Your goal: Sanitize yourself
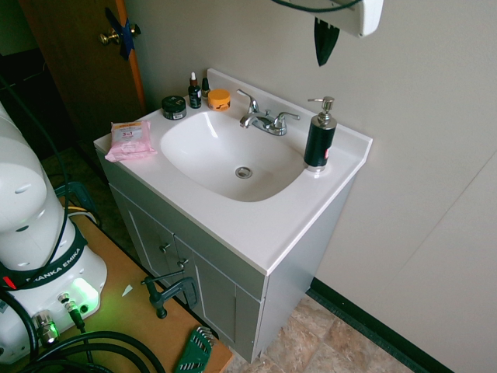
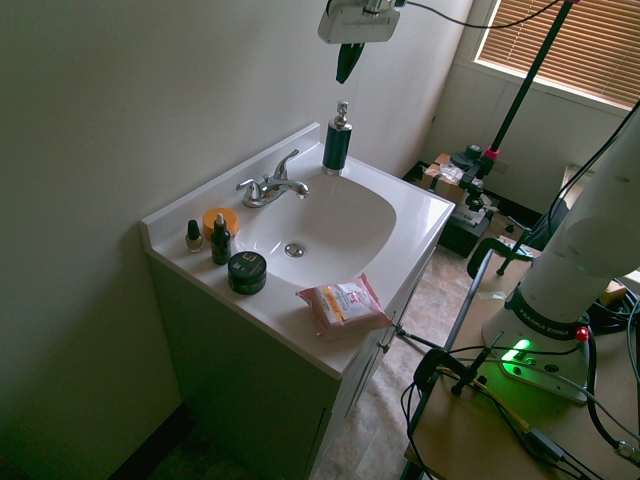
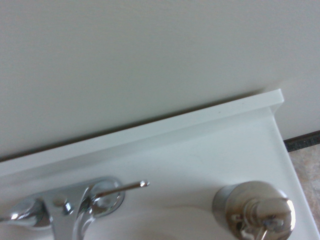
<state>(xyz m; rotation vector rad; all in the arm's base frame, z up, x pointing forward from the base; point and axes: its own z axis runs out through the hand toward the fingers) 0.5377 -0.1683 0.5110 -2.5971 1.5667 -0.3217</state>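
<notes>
Black fingers (image 1: 325, 42), two counted, point downward and are closed against each other on your pincer (image 2: 343, 81); it is clenched, with nothing in its grip. They extend from one white gripper head (image 2: 359, 21), high above the sink's back corner.

Task's thing: the white robot arm (image 2: 590, 220), one, which carries the pincer itself. You will find its base lower than the fingers and well apart from them, beyond the cabinet's front; its middle links are out of frame in both exterior views. One green light (image 2: 517, 349) glows at the base.

Directly outward, below the fingers and apart from them: one soap dispenser (image 1: 320, 138), dark with a silver pump, upright on the countertop (image 1: 256, 233). Your wrist view shows its pump from above, near the faucet.

Next out: one chrome faucet (image 1: 268, 122) with two handles, behind one white basin (image 1: 225, 155) with one drain (image 1: 243, 172).

Farther along the counter you can count two small bottles, a dropper bottle (image 2: 221, 241) and a shorter dark bottle (image 2: 194, 236), both upright; two jars, one orange (image 2: 219, 221) and one black (image 2: 247, 272); and one pink packet (image 1: 130, 141), lying near the front edge.

Beneath: one grey cabinet (image 1: 210, 291), two knobs visible to you.
</notes>
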